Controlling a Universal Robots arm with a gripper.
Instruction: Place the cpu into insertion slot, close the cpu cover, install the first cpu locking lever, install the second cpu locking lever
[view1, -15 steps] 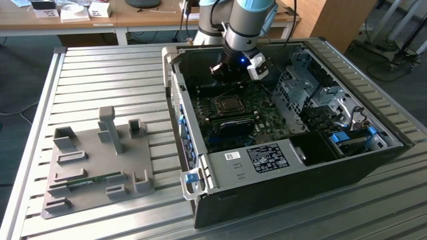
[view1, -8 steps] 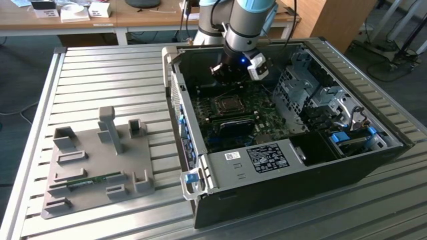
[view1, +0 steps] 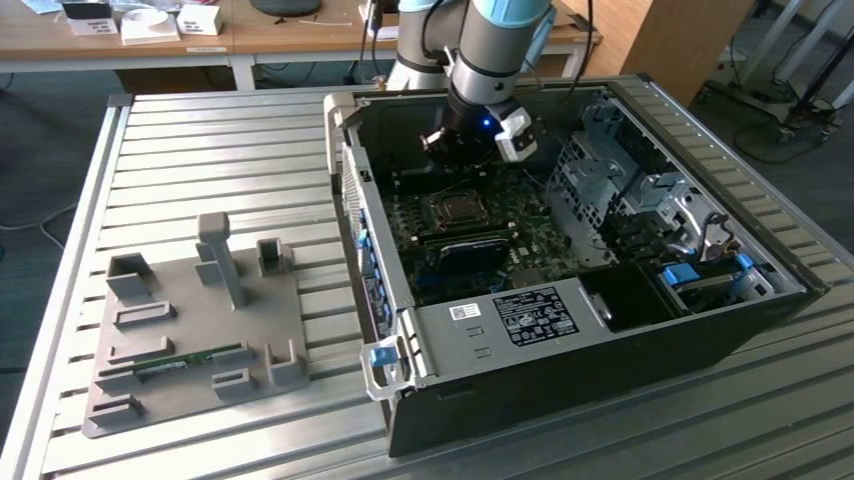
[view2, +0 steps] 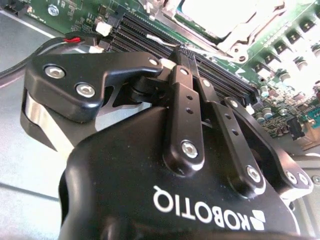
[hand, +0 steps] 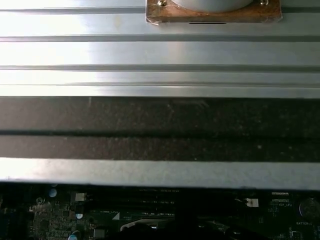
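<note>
The end effector (view2: 184, 51) hangs inside the open computer case (view1: 534, 385), which lies on the slatted metal desk (view1: 200, 150). It is toward the far side of the case, just beyond the insertion slot (view1: 458, 208) at the middle of the green motherboard (view2: 280, 55). In the second wrist view its two black fingers are pressed together to a single tip with nothing between them. That tip is poised over the long black memory slots (view2: 145, 32), just beside the socket.

The cpu (view2: 210, 11) shows there as a bright silver-grey face sitting in the socket. The metal frame of the cpu cover (view2: 245, 39) appears to lie around it, so I judge that the chip is seated and the cover is down. Glare makes that uncertain, and I cannot tell whether either locking lever is hooked.

That puts the work at the lever stage. To do it well, the closed tip should act as one blunt pusher. It should bear squarely on the lever bar, press down first, then sweep sideways under the catch. Force should be gentle, and the tip should keep off the memory slots and the small capacitors (view2: 300, 63) ringing the socket.

On the exterior view's left, a grey fixture tray (view1: 174, 300) holds a green memory stick (view1: 171, 363), well apart from the case.
</note>
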